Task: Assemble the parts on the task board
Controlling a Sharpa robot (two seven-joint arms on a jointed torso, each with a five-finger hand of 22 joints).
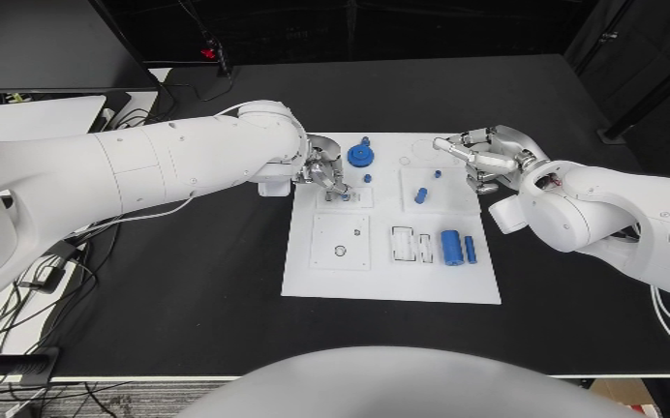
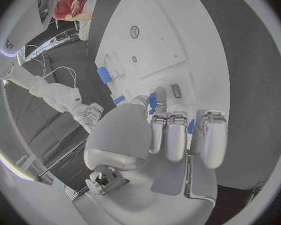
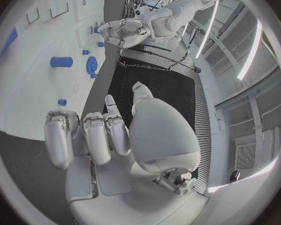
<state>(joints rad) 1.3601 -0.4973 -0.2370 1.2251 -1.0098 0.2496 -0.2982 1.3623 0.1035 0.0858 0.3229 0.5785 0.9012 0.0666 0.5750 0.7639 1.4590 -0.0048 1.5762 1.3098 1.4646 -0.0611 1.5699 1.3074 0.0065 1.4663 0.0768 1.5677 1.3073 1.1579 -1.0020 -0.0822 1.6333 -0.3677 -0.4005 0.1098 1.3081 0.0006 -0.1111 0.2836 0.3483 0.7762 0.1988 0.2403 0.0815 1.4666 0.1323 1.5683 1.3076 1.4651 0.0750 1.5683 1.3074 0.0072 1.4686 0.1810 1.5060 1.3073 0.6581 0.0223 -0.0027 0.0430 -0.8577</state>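
Observation:
The white task board (image 1: pixel 391 283) lies in the middle of the black table. My left hand (image 1: pixel 324 174) hangs over its far left corner, fingers curled down; a small blue part (image 2: pixel 152 101) sits pinched between thumb and finger there. Close beside it stands a round blue knob (image 1: pixel 360 155). My right hand (image 1: pixel 482 159) hovers at the board's far right edge with its fingers (image 3: pixel 90 135) curled in and nothing in them. A short blue peg (image 1: pixel 420 195) lies in front of it. A big blue cylinder (image 1: pixel 451 247) and a thin blue bar (image 1: pixel 471 250) lie at the near right.
White inset plates with slots (image 1: pixel 341 242) take up the board's near left. Bare black table (image 1: pixel 196 283) surrounds the board on all sides. Cables (image 1: pixel 35 283) trail off the table's left edge.

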